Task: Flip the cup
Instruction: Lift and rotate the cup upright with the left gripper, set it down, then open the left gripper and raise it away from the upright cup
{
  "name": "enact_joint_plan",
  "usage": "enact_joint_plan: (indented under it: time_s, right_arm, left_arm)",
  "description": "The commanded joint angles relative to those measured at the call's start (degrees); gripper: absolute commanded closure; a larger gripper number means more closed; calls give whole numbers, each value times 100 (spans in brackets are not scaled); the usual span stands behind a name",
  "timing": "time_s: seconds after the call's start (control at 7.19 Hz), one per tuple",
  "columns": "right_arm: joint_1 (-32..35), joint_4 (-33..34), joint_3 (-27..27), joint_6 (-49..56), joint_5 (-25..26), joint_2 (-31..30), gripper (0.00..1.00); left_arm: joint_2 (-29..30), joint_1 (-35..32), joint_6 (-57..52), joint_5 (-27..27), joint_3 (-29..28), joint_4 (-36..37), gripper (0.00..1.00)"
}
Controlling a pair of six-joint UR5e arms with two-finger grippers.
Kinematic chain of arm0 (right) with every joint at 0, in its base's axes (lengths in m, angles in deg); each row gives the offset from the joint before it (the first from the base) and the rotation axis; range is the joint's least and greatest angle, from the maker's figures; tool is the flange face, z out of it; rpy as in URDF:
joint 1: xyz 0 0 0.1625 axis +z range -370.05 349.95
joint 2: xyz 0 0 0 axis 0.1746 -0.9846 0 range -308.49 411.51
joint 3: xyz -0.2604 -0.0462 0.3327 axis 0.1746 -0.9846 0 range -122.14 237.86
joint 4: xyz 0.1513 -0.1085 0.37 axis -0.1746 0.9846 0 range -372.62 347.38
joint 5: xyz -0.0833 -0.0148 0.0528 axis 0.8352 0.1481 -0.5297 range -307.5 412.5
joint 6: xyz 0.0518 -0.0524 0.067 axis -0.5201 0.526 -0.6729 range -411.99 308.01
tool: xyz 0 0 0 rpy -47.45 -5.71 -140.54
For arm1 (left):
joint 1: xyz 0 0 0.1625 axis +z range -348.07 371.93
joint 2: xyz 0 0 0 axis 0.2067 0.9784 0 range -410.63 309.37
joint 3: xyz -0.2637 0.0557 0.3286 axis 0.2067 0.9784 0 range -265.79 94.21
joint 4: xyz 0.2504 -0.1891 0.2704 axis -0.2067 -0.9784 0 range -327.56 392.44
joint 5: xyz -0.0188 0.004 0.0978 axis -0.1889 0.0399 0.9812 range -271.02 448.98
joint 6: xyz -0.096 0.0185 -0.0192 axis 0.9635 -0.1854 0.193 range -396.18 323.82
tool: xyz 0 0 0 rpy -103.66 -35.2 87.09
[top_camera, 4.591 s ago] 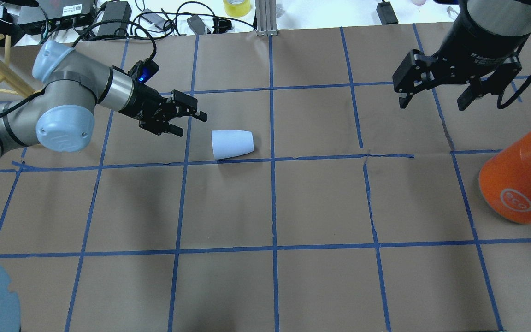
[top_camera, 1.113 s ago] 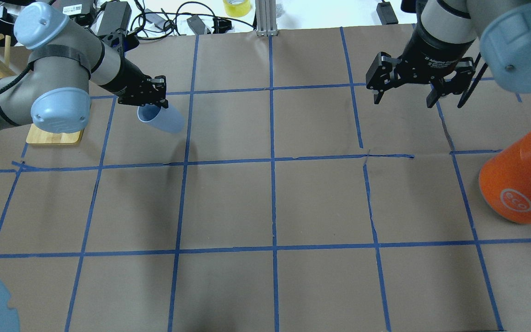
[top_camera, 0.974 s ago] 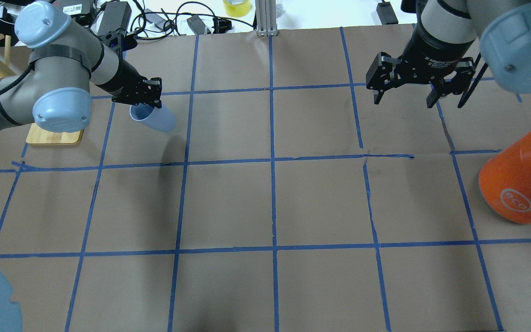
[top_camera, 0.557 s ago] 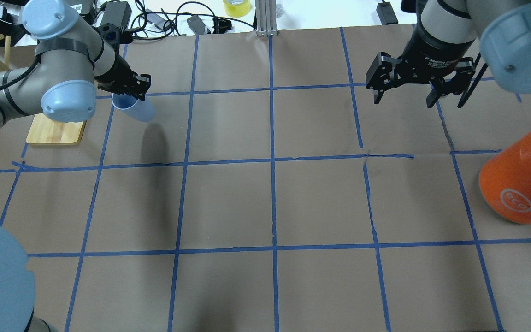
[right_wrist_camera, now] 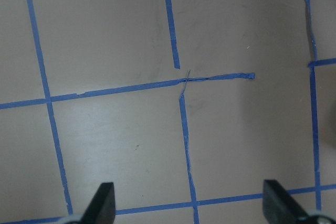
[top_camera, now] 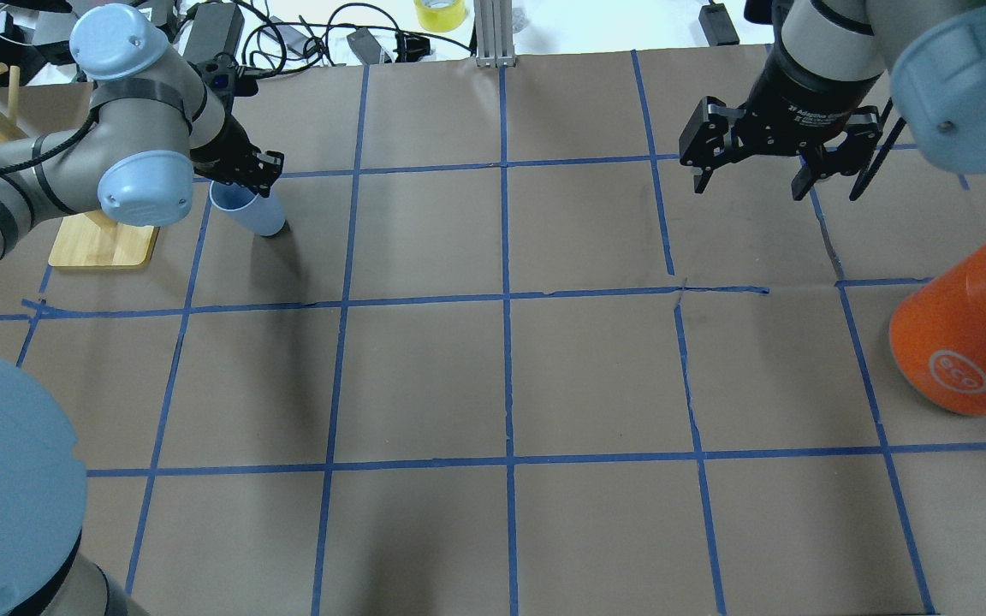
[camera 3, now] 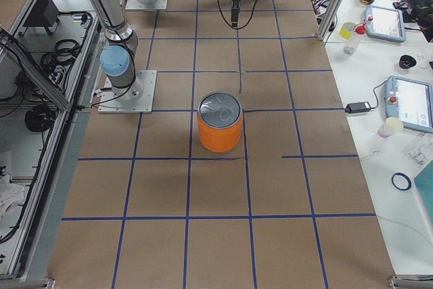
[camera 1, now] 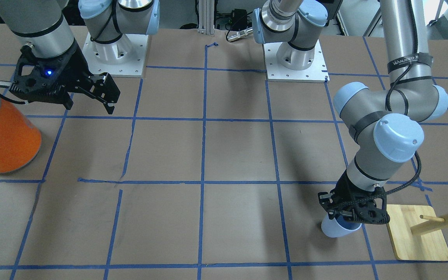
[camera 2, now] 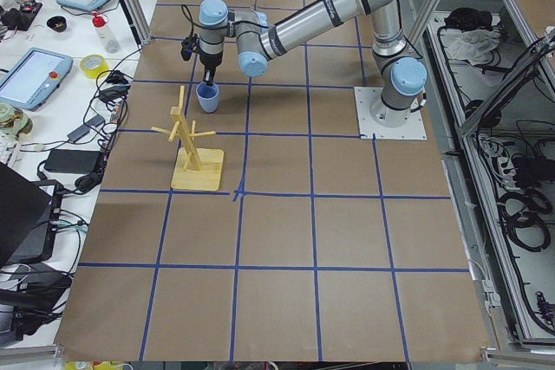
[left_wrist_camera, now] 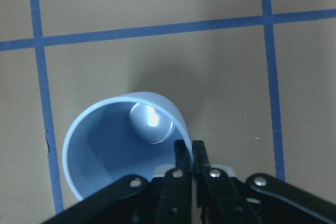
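Note:
The pale blue cup [top_camera: 252, 211] is mouth-up and slightly tilted on the brown paper, at the far left of the overhead view. It also shows in the front view [camera 1: 335, 229], the left side view [camera 2: 207, 97] and the left wrist view [left_wrist_camera: 113, 140], which looks down into it. My left gripper [top_camera: 240, 177] [camera 1: 350, 217] [left_wrist_camera: 189, 149] points down and is shut on the cup's rim, one finger inside and one outside. My right gripper [top_camera: 748, 188] [camera 1: 90, 108] [right_wrist_camera: 191, 205] is open and empty, hanging above the table far from the cup.
A large orange can [top_camera: 964, 342] [camera 1: 4, 136] [camera 3: 219, 126] with a silver top stands at the right edge. A wooden peg rack on a board [top_camera: 103, 244] [camera 1: 416, 233] [camera 2: 195, 140] stands close beside the cup. Cables and gear lie beyond the far edge.
The cup lay on its side mid-table; my left gripper took its rim, carried it left, turned it mouth-up and lowered it towards the paper. The right gripper has stayed still lately.

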Motion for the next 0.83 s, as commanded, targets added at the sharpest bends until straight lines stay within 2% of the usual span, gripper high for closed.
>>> enact_joint_plan:
  time_s: [0.0, 0.14, 0.42, 0.56, 0.7]
  right_arm:
    - [0, 1, 0, 0, 7, 0, 0]
    - [0, 1, 0, 0, 15, 0, 0]
    - [0, 1, 0, 0, 7, 0, 0]
    - [0, -7, 0, 0, 7, 0, 0]
    - [0, 1, 0, 0, 7, 0, 0]
  left_arm:
    - [5, 0, 69, 1, 1, -6, 29]
    - [-47, 0, 87, 1, -8, -6, 10]
    - [-371, -131, 96, 19, -25, -320, 7]
    - [-625, -393, 114, 541, -26, -505, 6]
    - [-950, -648, 183, 833, -34, -986, 5]
